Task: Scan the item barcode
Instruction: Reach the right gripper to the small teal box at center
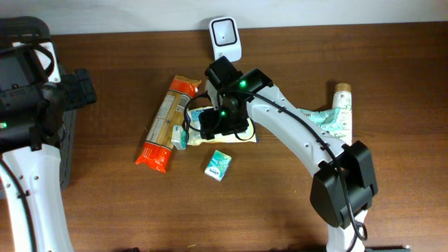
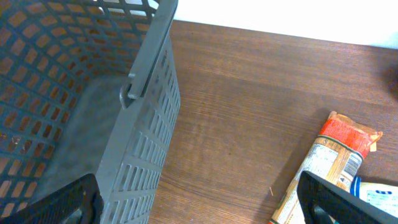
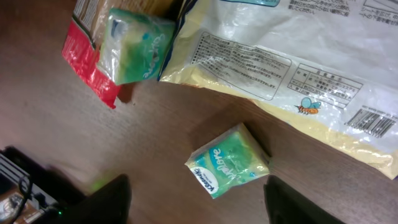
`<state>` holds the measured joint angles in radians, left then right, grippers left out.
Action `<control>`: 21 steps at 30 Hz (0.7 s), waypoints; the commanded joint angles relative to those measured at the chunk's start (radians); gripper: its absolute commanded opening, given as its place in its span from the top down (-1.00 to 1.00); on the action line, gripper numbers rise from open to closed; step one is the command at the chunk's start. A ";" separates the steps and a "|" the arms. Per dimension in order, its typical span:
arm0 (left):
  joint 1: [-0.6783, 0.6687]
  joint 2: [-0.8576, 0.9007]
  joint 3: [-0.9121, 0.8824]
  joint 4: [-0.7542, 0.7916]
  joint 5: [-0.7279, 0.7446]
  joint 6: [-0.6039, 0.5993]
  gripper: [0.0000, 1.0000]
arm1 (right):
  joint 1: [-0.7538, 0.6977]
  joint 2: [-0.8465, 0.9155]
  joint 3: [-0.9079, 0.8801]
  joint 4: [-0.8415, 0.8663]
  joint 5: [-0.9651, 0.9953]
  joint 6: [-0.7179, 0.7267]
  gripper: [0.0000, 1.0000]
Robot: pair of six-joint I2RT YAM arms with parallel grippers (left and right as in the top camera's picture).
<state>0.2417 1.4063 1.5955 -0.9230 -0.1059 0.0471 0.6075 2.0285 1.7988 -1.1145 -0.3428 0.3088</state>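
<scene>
Right hand [image 1: 222, 124] sits over the cluster mid-table, arm body hiding most of the pale yellow plastic bag with printed label and barcode [image 3: 298, 74]; overhead shows only slivers of that bag at the arm's edges. Right wrist view: its two dark fingers [image 3: 102, 199] stand apart at the bottom edge, nothing between them, hand empty and spread over bare wood. Barcode on the yellow bag visible at the right edge of that view, whole.

Small green-and-white tissue pack [image 1: 218, 165] lies alone on the brown wooden table [image 1: 294, 217], just below the bag, apart from it. Second green tissue pack [image 3: 134, 46] rests against the bag's edge and the long orange-and-tan snack packet with red end [image 1: 166, 124]; blurred, print unreadable.

White barcode scanner on stand [image 1: 226, 38] at the far table edge, just behind the right arm. Mint-patterned pouch with cork-coloured cap [image 1: 337, 115] right of the arm, partly covered by it.

Left hand [image 2: 199, 205] fully wide, only finger tips in frame at the bottom corners, nothing held, beside the grey slotted plastic basket [image 2: 143, 143]; basket cut off at left.

Open room: front and right of table.
</scene>
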 commanded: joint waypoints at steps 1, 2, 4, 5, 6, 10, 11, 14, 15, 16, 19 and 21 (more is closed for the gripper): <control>0.003 -0.004 0.008 0.004 -0.007 -0.009 -0.98 | -0.005 -0.010 -0.006 -0.018 0.006 -0.004 -0.98; 0.003 -0.004 0.008 0.004 -0.007 -0.009 -0.98 | -0.005 -0.010 -0.007 -0.029 0.006 -0.004 -0.97; 0.003 -0.004 0.008 0.004 -0.007 -0.009 -0.99 | -0.005 -0.010 -0.008 -0.030 0.006 -0.004 -0.97; 0.003 -0.004 0.008 0.004 -0.007 -0.009 -0.98 | -0.005 -0.010 -0.008 -0.031 0.006 -0.004 -0.97; 0.003 -0.004 0.008 0.004 -0.007 -0.009 -0.99 | -0.006 -0.010 -0.008 -0.039 0.015 -0.003 -0.98; 0.004 -0.004 0.008 0.004 -0.007 -0.009 -0.98 | -0.006 -0.010 -0.008 -0.052 -0.005 -0.014 -0.98; 0.003 -0.004 0.008 0.004 -0.007 -0.009 -0.98 | -0.007 -0.010 -0.008 -0.052 -0.014 -0.025 -0.97; 0.004 -0.004 0.008 0.004 -0.007 -0.009 -0.98 | -0.007 -0.010 -0.008 -0.051 -0.012 -0.026 -0.98; 0.003 -0.004 0.008 0.004 -0.007 -0.009 -0.98 | -0.006 -0.010 -0.008 -0.050 -0.004 -0.019 -0.98; 0.003 -0.004 0.008 0.004 -0.007 -0.009 -0.99 | -0.006 -0.010 -0.008 -0.050 -0.001 -0.019 -0.98; 0.003 -0.004 0.008 0.004 -0.007 -0.010 -0.98 | -0.006 -0.010 -0.008 -0.056 0.000 -0.024 -0.98; 0.003 -0.004 0.008 0.004 -0.007 -0.009 -0.99 | -0.006 -0.010 -0.008 -0.053 -0.030 -0.055 -0.98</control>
<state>0.2417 1.4063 1.5955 -0.9230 -0.1059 0.0471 0.6048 2.0285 1.7985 -1.1690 -0.3447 0.2802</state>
